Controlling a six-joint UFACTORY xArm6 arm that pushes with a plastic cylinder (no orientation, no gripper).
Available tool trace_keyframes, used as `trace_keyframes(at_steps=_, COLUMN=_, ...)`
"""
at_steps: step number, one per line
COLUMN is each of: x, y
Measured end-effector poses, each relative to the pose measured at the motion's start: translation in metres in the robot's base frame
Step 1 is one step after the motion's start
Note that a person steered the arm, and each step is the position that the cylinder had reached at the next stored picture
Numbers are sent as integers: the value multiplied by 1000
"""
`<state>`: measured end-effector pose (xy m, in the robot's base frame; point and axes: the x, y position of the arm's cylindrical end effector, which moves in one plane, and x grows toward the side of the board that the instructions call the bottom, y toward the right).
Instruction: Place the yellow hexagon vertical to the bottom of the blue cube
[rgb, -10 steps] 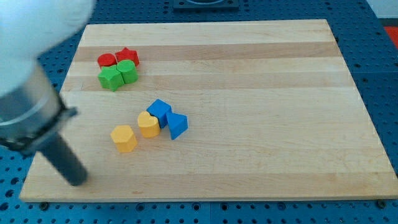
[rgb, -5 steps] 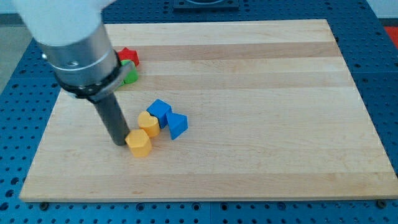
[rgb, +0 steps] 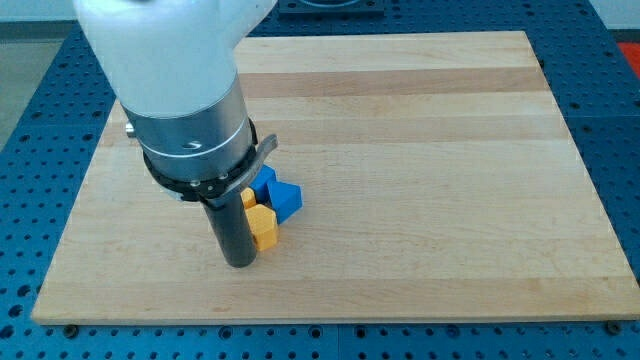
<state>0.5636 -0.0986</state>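
Note:
My tip (rgb: 238, 262) rests on the board just left of the yellow hexagon (rgb: 264, 228) and touches its left side. The hexagon sits below the blue cube (rgb: 264, 180), which is partly hidden behind the arm body. A second yellow block (rgb: 247, 198) shows only as a sliver between the rod and the cube. A blue triangular block (rgb: 286, 200) lies right of the cube, touching it.
The wooden board (rgb: 420, 180) lies on a blue perforated table (rgb: 610, 100). The arm's large white and grey body (rgb: 180, 90) covers the board's upper left, hiding the red and green blocks there.
The arm has moved right and down across the board. The yellow hexagon has been pushed right, from the lower left of the blue cube to under it. The red and green blocks are now hidden.

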Motion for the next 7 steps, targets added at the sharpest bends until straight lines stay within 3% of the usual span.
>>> trace_keyframes(at_steps=2, x=25, y=17)
trace_keyframes(at_steps=7, x=2, y=19)
